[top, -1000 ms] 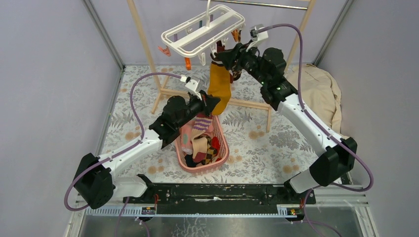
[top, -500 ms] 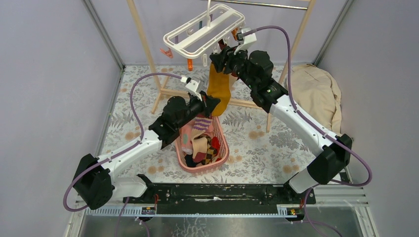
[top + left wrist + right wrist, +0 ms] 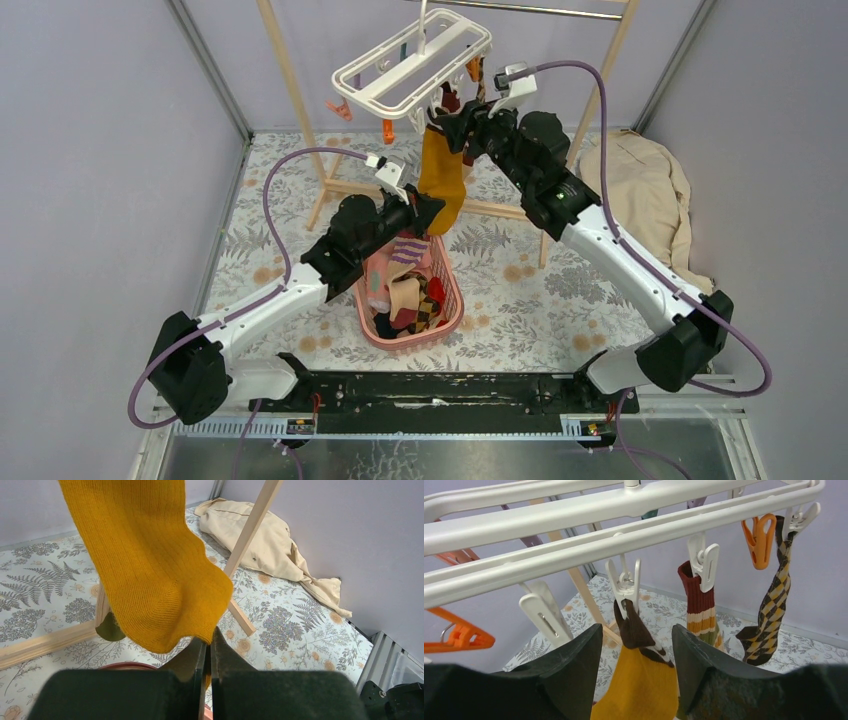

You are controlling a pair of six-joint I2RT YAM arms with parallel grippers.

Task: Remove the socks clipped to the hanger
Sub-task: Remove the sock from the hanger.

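The left gripper (image 3: pixel 209 639) clamped the mustard sock (image 3: pixel 150 570) by its toe. The right gripper (image 3: pixel 636 632) stood open around its cuff, with the white clip (image 3: pixel 624 587) at 12 o'clock. A hard tug could have swung the hanger (image 3: pixel 574 515) away.

No text, label, brand or number readable from my cameras: hanger (image 3: pixel 624 535), mustard sock (image 3: pixel 639 690), basket (image 3: pixel 410 343) below hanger all unmarked.

A: Left wrist cam?
B: Left gripper (image 3: pixel 209 647) jaws closed, pinching the lower edge of the mustard sock (image 3: pixel 150 575). Sock hangs from above frame.
A: Background?
B: Slanted wooden rack leg (image 3: pixel 252 525), beige cloth (image 3: pixel 270 545) heaped behind it on the floral mat (image 3: pixel 300 630).
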